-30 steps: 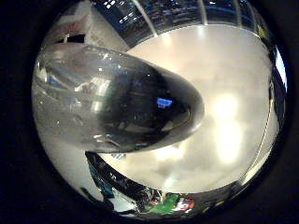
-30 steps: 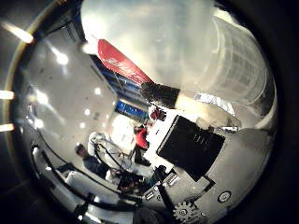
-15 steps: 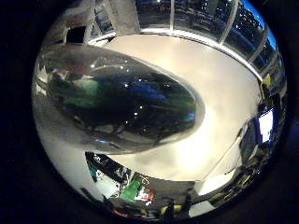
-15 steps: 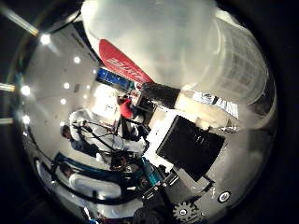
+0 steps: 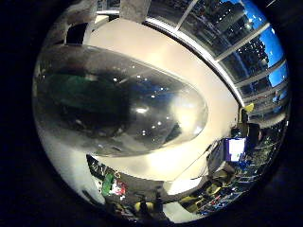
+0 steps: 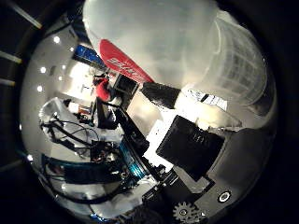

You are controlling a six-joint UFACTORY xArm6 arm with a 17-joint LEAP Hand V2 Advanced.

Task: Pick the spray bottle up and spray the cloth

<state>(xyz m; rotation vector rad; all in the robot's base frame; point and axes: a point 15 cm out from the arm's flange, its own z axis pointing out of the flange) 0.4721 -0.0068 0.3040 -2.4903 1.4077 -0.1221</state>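
Swinging round, my view shifts across the room while the spray bottle (image 6: 154, 51) stays pressed against my palm, my hand's (image 6: 196, 154) fingers (image 6: 161, 93) curled tight around it.

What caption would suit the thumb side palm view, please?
Spray bottle held close against the palm, the hand curled around it, room lights beyond.

palm cams, spray bottle (image 6: 154, 46) v. close

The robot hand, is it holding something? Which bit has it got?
Yes. The hand is curled round the spray bottle, gripping its translucent body, which fills the view close against the palm. The exact spot along the bottle cannot be told.
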